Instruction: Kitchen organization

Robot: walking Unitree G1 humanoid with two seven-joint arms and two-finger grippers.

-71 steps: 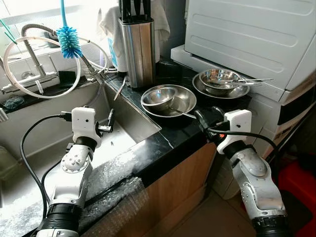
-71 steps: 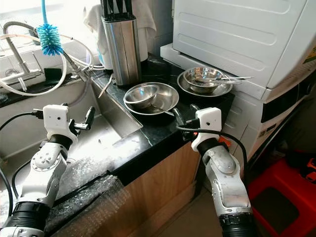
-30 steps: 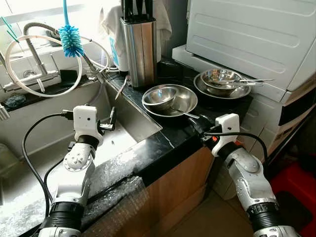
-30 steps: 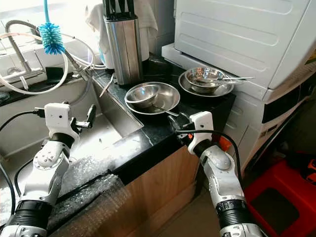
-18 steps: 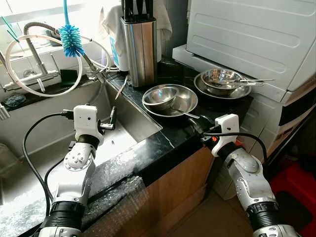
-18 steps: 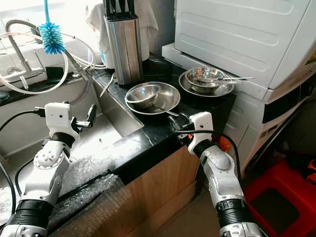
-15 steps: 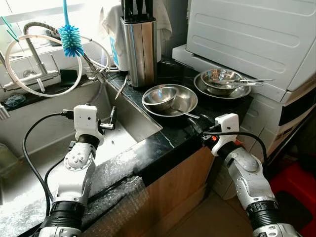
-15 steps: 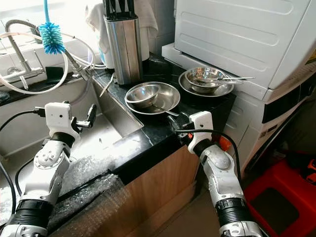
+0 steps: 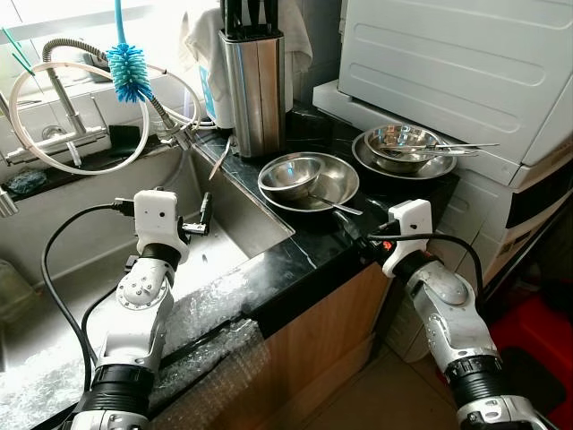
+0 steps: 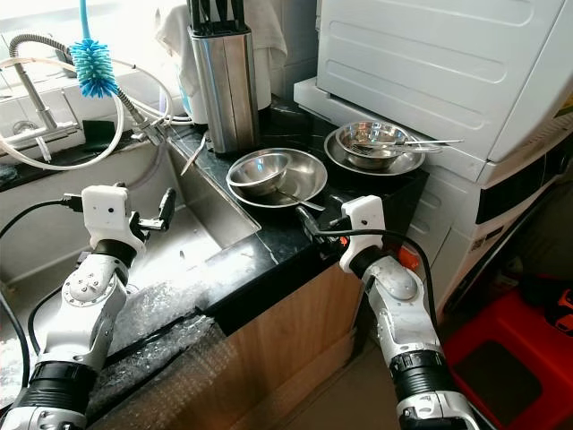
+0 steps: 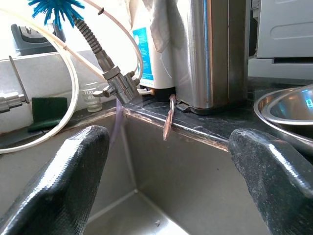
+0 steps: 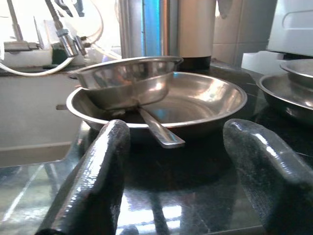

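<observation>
The left tool [image 9: 204, 215] is hovering over the stainless steel sink basin [image 9: 224, 235], its two black fingers [image 11: 73, 191] standing wide apart with nothing between them. Beyond it, a blue bristle bottle brush [image 9: 125, 73] is hanging by the coiled metal tap hose [image 9: 72, 52], and ahead of it a tall brushed-steel knife block [image 9: 255, 90] is standing on the black marble worktop [image 9: 304, 246] at the sink's far corner. The right tool [image 10: 315, 231] is resting low over the worktop's front edge, its fingers [image 12: 93, 186] also spread open and empty. Just ahead of it a wide shallow steel dish [image 12: 205, 100] is sitting on the worktop, carrying a smaller steel bowl [image 12: 127, 81] tilted against its rim and a flat metal utensil handle [image 12: 159, 129] that is pointing towards the tool. Further off to the tool's right, a second steel bowl on a plate [image 9: 398, 148] is holding cutlery, beside a white ribbed appliance [image 9: 457, 63].
</observation>
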